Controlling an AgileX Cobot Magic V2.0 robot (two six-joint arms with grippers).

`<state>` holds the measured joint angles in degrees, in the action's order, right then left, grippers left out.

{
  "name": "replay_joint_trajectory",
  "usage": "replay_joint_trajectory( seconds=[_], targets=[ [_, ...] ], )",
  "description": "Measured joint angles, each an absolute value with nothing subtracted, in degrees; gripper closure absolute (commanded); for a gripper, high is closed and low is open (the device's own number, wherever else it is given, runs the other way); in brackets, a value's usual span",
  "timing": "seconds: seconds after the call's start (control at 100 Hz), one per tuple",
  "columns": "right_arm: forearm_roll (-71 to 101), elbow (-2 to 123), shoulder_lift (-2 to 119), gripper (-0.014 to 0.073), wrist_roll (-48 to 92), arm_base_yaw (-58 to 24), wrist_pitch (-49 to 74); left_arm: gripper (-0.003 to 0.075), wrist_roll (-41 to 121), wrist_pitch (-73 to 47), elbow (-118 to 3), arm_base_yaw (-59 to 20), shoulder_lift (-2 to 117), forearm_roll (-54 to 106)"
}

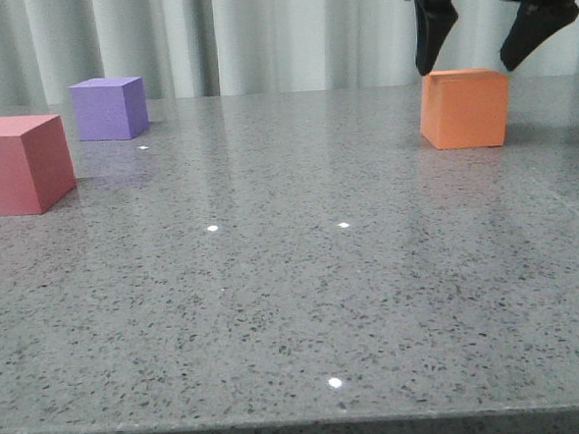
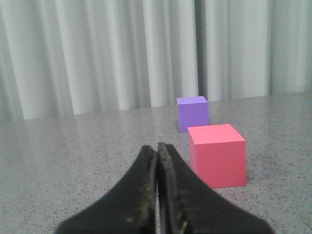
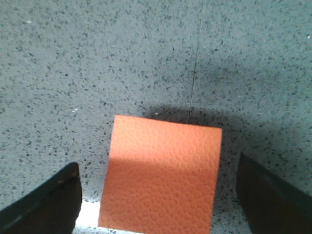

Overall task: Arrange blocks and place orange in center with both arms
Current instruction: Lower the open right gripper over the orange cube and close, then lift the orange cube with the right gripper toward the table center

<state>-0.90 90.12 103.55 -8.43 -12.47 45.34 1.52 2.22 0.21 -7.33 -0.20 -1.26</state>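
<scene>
The right black two-fingered gripper (image 1: 483, 40) is hanging spread wide just above the matte orange foam cube (image 1: 465, 108), which is sitting on the speckled grey table (image 1: 295, 305) at the robot's right. The step in hand appears to be the approach, calling for a straight descent and squeeze. The left gripper (image 2: 157, 155) is resting clenched on nothing, near the red-pink cube (image 2: 217, 155) and purple cube (image 2: 193, 113).

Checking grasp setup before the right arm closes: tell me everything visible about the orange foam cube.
The matte orange foam cube is plain-faced, with a finely pebbled top surface in the right wrist view. It sits flat and upright on the speckled grey stone table, at the right, far from the other cubes. Edges look crisp, with no visible damage. The black right gripper hangs open directly above it, fingers spread wider than the cube. Nothing but the table touches it.
</scene>
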Motion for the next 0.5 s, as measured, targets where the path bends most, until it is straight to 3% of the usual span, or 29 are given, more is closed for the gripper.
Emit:
replay_joint_trajectory(
  seconds=[0.17, 0.36, 0.5],
  targets=[
    [-0.9, 90.1, 105.5, -0.0027, -8.4, -12.5, 45.3, 0.0741, 1.5, 2.2, 0.2, -7.3, -0.2, -1.3],
    [-0.9, 90.1, 107.1, 0.0191, -8.5, -12.5, 45.4, 0.0741, 1.5, 2.2, 0.2, -7.3, -0.2, -1.3],
    [-0.9, 90.1, 107.1, 0.0244, -8.6, -12.5, 45.7, 0.0741, 1.5, 2.2, 0.2, -7.3, -0.2, -1.3]
  ],
)
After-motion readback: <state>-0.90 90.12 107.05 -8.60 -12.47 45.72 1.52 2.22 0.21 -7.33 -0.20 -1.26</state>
